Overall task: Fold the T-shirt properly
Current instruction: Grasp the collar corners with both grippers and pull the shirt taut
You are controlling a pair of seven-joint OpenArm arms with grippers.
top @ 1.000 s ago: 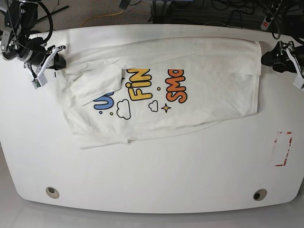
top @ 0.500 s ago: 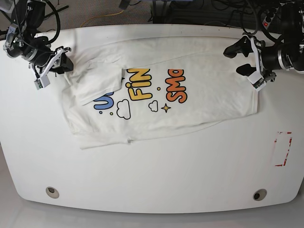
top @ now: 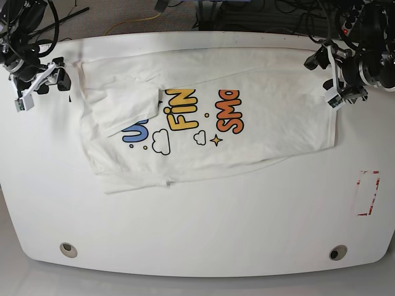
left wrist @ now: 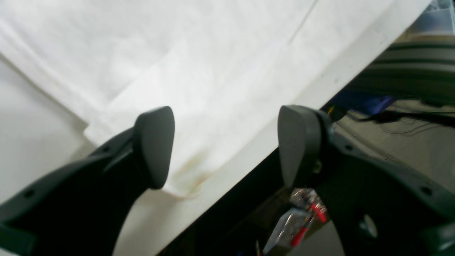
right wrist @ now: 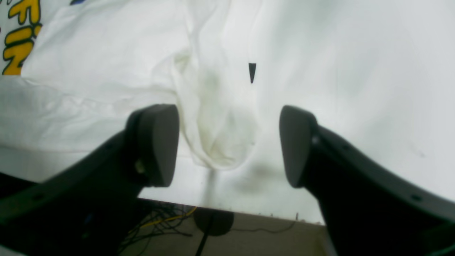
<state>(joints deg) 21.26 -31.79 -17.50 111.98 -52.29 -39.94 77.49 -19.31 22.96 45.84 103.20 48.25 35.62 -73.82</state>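
The white T-shirt (top: pixel 247 132) lies flat across the table with its blue, yellow and orange lettering facing up. One sleeve (top: pixel 123 105) is folded over the print at the left. My right gripper (top: pixel 42 83) stands open just off the shirt's left edge. In the right wrist view its fingers (right wrist: pixel 156 145) straddle a bunched bit of cloth (right wrist: pixel 218 142) without touching it. My left gripper (top: pixel 328 77) is open at the shirt's far right corner. In the left wrist view that gripper (left wrist: pixel 225 145) hangs above a stained corner of cloth (left wrist: pixel 188 174) near the table's edge.
A red-marked rectangle (top: pixel 368 193) is on the table's right side. Two round holes (top: pixel 68 249) (top: pixel 337 252) sit near the front edge. Cables lie on the floor beyond the far edge (top: pixel 203 34), close to both grippers.
My right gripper has opened, let go of the shirt's left edge and drawn back to the left. My left gripper has come in from the right onto the shirt's far right corner.
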